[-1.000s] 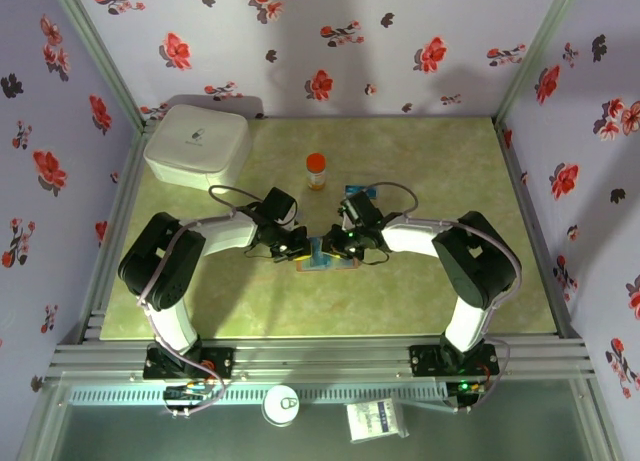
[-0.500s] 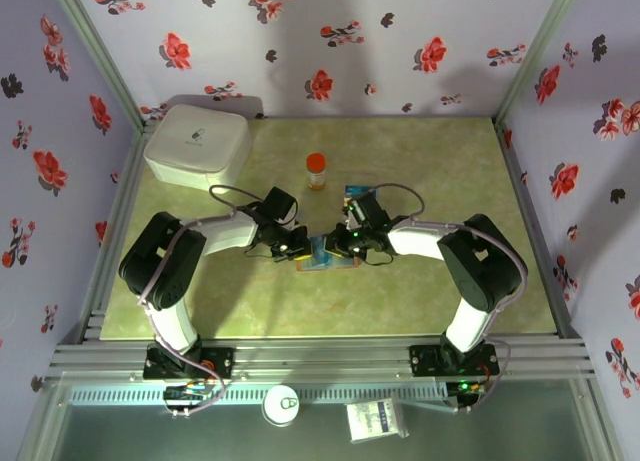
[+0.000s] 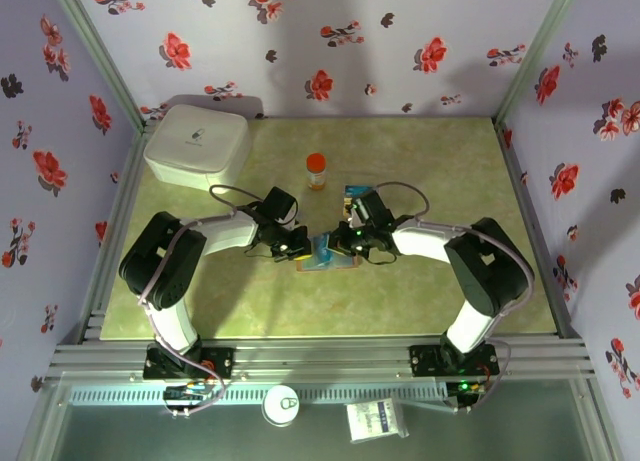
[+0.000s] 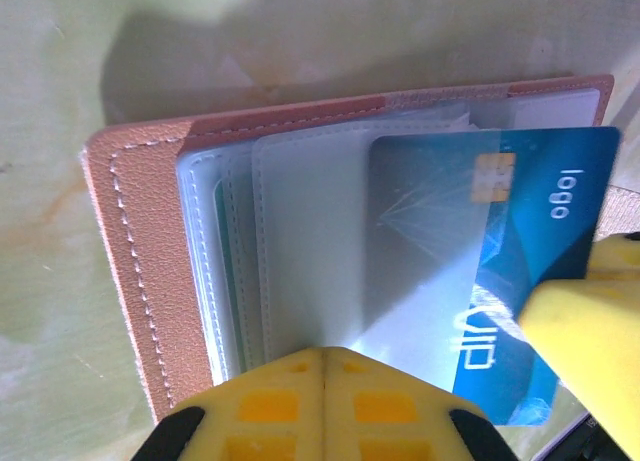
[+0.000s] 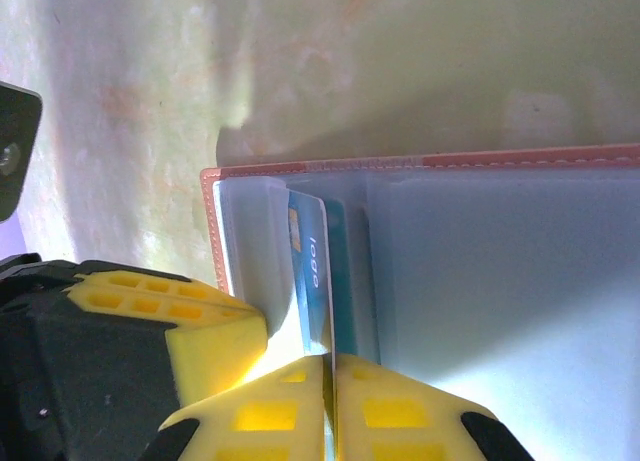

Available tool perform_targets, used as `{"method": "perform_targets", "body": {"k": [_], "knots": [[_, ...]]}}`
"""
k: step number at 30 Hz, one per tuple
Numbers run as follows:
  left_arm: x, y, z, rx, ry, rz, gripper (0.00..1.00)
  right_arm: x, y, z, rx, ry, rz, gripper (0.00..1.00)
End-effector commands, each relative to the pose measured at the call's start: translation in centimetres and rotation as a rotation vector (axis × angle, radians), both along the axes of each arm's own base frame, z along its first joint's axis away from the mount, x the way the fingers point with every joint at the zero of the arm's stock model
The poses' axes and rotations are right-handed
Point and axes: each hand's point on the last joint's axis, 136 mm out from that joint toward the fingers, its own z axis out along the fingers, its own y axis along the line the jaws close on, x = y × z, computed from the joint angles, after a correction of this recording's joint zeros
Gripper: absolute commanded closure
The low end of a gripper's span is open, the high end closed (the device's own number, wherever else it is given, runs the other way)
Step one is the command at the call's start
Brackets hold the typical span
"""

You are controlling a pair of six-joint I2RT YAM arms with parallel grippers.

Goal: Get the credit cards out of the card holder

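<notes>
While the left gripper [image 4: 325, 356] clamps the card holder [image 4: 140, 281] (lying open in the middle of the table [image 3: 430, 161]), the right gripper [image 5: 330, 359] is pinched shut on a half-drawn blue card [image 5: 312, 281]; next, I'd say, a straight pull outward.

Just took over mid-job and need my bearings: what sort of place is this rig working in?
Probably a lab robot-recording cell, not a home: flower-printed walls on a silver aluminium frame, and a green mottled tabletop with staged props like a small orange-capped bottle.
</notes>
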Motion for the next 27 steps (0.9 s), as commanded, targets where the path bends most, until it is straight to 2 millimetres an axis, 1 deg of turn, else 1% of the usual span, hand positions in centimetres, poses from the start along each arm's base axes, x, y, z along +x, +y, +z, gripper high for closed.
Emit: {"method": "perform_targets", "body": {"k": [1,5,9,11,15,18,20,22,24,27], "knots": [[-0.6,0.8,-0.8,0.055,0.019,-0.013,1.0,-0.1,-2.1,0.0,-0.074,-0.012,-0.023,0.91],[-0.5,0.7,-0.3,0.047,0.008,-0.012,1.0,0.0,-2.7,1.0,-0.105,-0.045,0.001,0.93],[-0.2,0.5,0.7,0.03,-0.009,-0.007,1.0,0.5,-2.8,2.4,-0.134,-0.103,0.053,0.95],[0.1,0.4,1.2,0.023,-0.02,-0.007,1.0,0.6,-2.9,2.9,-0.159,-0.132,0.091,0.95],[0.6,0.2,2.2,0.012,-0.042,-0.009,1.0,1.2,-3.1,4.7,-0.215,-0.229,0.191,0.97],[1.0,0.1,3.0,0.001,-0.056,-0.003,1.0,1.5,-3.5,5.8,-0.29,-0.311,0.323,0.97],[1.2,0.0,3.4,-0.005,-0.067,-0.001,0.99,2.1,-4.5,6.3,-0.389,-0.362,0.411,1.0],[1.4,-0.1,3.8,-0.009,-0.075,-0.002,0.99,2.5,-5.2,6.7,-0.44,-0.402,0.5,1.0],[1.5,0.0,4.2,-0.007,-0.087,0.0,0.99,2.8,-5.7,7.1,-0.473,-0.45,0.6,1.0],[1.7,0.4,4.8,-0.006,-0.112,0.005,0.98,3.1,-6.0,7.9,-0.478,-0.531,0.786,1.0]]}}
